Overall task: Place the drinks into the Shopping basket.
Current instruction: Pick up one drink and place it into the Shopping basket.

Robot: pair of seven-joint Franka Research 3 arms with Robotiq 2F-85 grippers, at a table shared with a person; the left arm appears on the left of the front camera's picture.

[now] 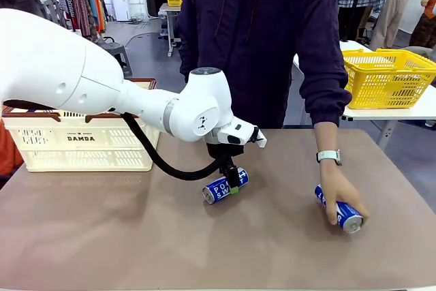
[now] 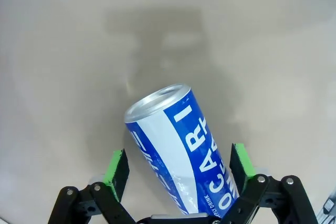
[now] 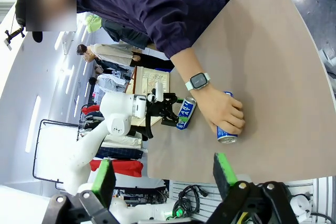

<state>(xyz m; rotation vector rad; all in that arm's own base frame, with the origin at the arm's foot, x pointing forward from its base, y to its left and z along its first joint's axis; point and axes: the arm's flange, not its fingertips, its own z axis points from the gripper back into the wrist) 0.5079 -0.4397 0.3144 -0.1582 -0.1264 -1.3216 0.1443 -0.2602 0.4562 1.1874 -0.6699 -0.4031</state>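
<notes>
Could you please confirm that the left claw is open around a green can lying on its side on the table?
Not quite: the can inside the open left claw is blue with white lettering, not green, as the left wrist view shows. It does lie on its side on the table.

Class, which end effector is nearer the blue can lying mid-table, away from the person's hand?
Left. The left end effector straddles the blue can, jaws open either side; the right end effector hangs open, well back from it.
</notes>
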